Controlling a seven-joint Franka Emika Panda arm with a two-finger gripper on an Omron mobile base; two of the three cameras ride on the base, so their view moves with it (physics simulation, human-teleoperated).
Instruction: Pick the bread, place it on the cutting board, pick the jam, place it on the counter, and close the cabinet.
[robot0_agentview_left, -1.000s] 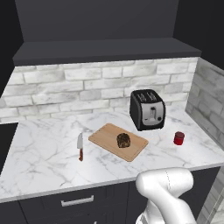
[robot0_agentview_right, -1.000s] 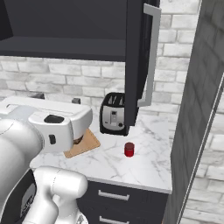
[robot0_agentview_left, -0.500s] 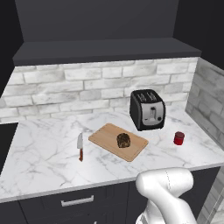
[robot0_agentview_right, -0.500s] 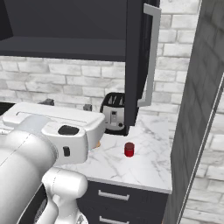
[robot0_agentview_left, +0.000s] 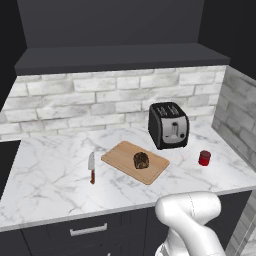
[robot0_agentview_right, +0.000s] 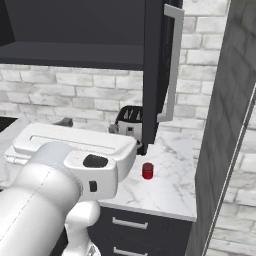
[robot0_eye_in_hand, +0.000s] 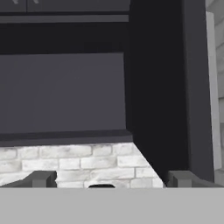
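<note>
gripper (robot0_eye_in_hand: 109, 180): seen in the hand view; the two dark tips stand far apart at the bottom, jaws open, nothing between them; it faces the open cabinet and the brick wall below it
arm (robot0_agentview_left: 192, 220): white, rising at the lower right of the left base view; in the right base view its upper part covers the left of the counter
drawers (robot0_agentview_right: 145, 229): dark, with silver handles, under the counter's front edge
counter (robot0_agentview_left: 45, 175): white marble with grey veins
knife (robot0_agentview_left: 92, 167): lying flat on the counter, just left of the board, apart from it
board (robot0_agentview_left: 120, 156): light wood, flat on the counter, turned at an angle, in front of the toaster and to its left
bread (robot0_agentview_left: 141, 160): dark brown lump resting on the board, toward its right end
jam (robot0_agentview_left: 204, 158): red jar standing upright on the counter, to the right of the toaster and a little nearer, well apart from the board; in the right base view it stands just in front of the open door's lower edge
toaster (robot0_agentview_left: 168, 125): black, at the back of the counter by the brick wall
wall (robot0_agentview_left: 85, 102): pale brick, behind the counter
cabinet (robot0_agentview_right: 75, 30): dark, above the counter, standing open with its shelf in view
door (robot0_agentview_right: 156, 65): swung out toward the camera, edge-on in the right base view
handle (robot0_agentview_right: 172, 62): long silver bar on the door
</note>
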